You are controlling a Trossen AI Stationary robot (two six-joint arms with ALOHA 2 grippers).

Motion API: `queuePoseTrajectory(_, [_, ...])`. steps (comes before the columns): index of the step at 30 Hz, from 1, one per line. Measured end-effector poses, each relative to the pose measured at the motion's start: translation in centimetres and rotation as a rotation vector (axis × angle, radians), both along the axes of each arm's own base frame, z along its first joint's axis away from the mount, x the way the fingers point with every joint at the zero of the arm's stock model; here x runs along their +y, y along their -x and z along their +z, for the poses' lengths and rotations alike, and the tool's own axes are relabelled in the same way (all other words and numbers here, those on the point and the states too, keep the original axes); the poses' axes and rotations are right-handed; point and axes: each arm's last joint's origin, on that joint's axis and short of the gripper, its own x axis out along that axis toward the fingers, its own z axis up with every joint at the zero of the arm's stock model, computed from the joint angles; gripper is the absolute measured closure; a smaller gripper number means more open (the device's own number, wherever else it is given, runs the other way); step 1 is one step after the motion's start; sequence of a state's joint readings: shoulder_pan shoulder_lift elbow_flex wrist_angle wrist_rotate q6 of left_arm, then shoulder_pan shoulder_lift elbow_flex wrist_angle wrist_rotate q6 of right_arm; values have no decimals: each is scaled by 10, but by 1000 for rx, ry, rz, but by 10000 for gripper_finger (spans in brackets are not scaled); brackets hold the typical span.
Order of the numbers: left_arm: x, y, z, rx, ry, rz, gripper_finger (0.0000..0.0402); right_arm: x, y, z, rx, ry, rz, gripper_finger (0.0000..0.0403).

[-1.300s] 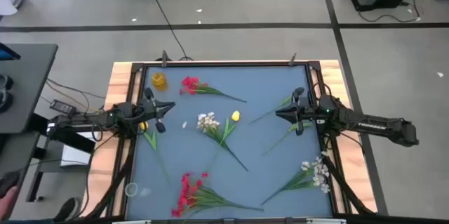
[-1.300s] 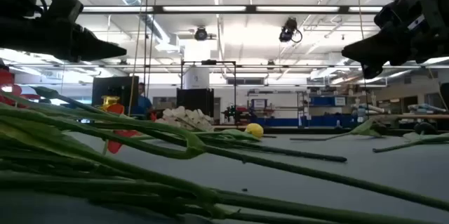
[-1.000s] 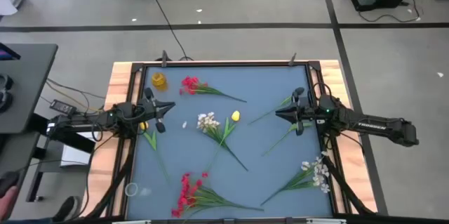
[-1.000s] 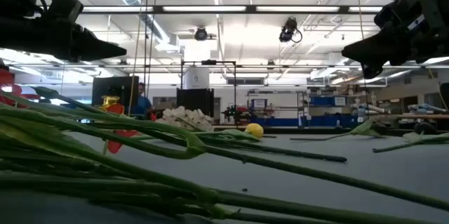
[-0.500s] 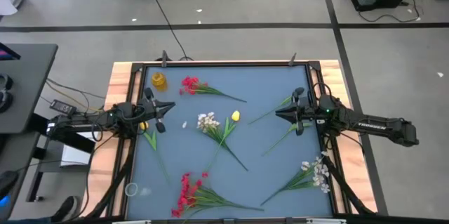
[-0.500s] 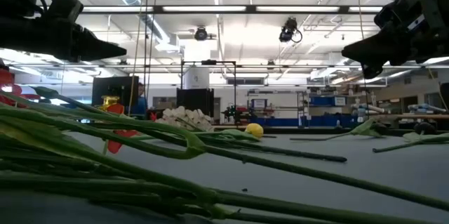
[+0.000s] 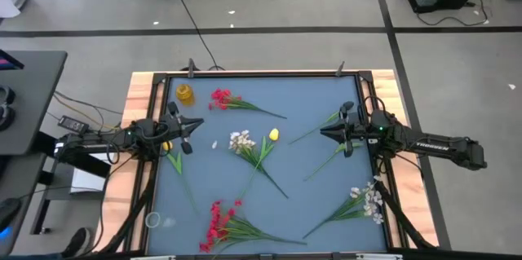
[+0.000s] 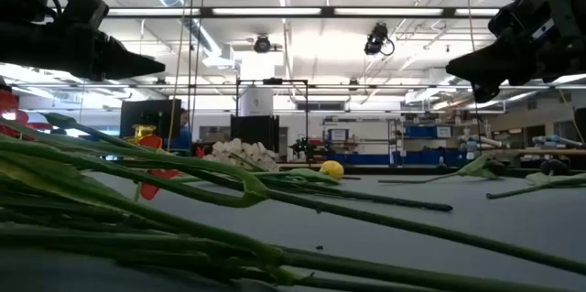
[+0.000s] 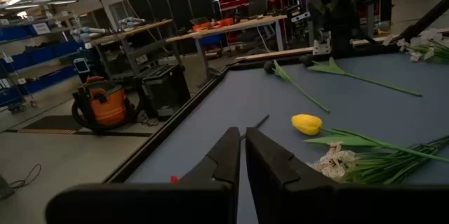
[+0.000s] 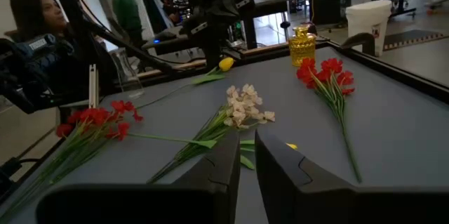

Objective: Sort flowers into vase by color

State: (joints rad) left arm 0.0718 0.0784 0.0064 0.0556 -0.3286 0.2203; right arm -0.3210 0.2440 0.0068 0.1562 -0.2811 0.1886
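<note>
Flowers lie scattered flat on the blue-grey table top (image 7: 310, 211). A red sprig (image 7: 221, 98) lies far left beside a small amber vase (image 7: 185, 93). A white sprig (image 7: 241, 139) and a yellow bud (image 7: 273, 134) lie mid-table. A red bunch (image 7: 216, 219) lies at the near edge and a white sprig (image 7: 371, 199) near right. Another yellow bud (image 7: 167, 146) shows under the left arm. My left gripper (image 7: 198, 123) hovers level at the left edge, shut and empty (image 9: 242, 136). My right gripper (image 7: 324, 132) hovers level at the right edge, part open and empty (image 10: 247, 140).
Green leafy stems (image 7: 330, 152) lie below the right gripper. A clear glass (image 7: 152, 220) stands at the near left corner. A black rail and wooden border (image 7: 139, 89) frame the table. A person (image 10: 42, 20) sits beyond the left edge. The middle strip between the arms holds only the flowers.
</note>
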Motion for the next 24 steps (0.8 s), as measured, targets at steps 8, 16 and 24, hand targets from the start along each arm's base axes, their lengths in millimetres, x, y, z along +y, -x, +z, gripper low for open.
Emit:
queuePoseTrajectory(8, [0, 0, 0, 0, 0, 0, 370, 0, 0, 0, 0, 0, 0, 346])
queuePoseTrajectory(16, [0, 0, 0, 0, 0, 0, 370, 0, 0, 0, 0, 0, 0, 346])
queuePoseTrajectory(24, [0, 0, 0, 8, -19, 0, 370, 0, 0, 0, 0, 0, 0, 346])
